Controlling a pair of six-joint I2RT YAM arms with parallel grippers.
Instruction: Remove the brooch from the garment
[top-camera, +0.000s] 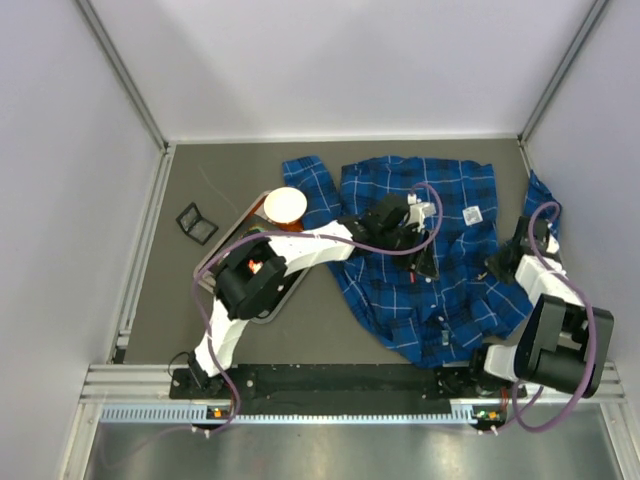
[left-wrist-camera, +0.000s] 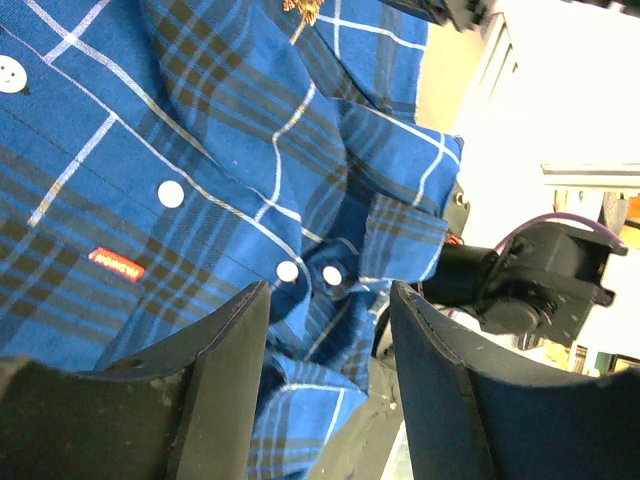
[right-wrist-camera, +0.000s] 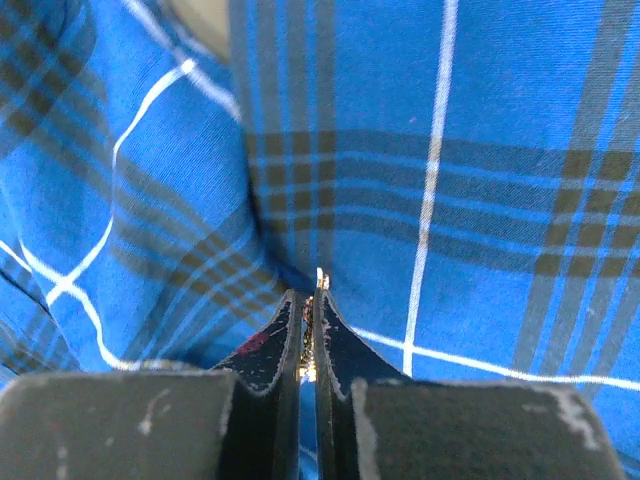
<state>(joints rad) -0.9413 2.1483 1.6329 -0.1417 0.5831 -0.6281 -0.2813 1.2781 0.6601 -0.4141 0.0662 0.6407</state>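
The garment (top-camera: 440, 240), a blue and navy plaid shirt, lies spread across the middle and right of the table. My right gripper (top-camera: 498, 266) rests on its right side. In the right wrist view the right gripper (right-wrist-camera: 309, 298) is shut, with the pale gold brooch (right-wrist-camera: 320, 277) pinched between the jaws and a glint poking past the tips against the cloth (right-wrist-camera: 480, 200). My left gripper (top-camera: 425, 258) is open and empty. In the left wrist view the left gripper (left-wrist-camera: 330, 330) hangs over a folded hem of the shirt (left-wrist-camera: 200, 120) with white buttons.
A metal tray (top-camera: 222, 268) lies left of the shirt, with a white bowl (top-camera: 285, 205) at its far end. A small black mesh piece (top-camera: 196, 223) lies further left. A white square label (top-camera: 473, 214) sits on the shirt. Enclosure walls stand close on both sides.
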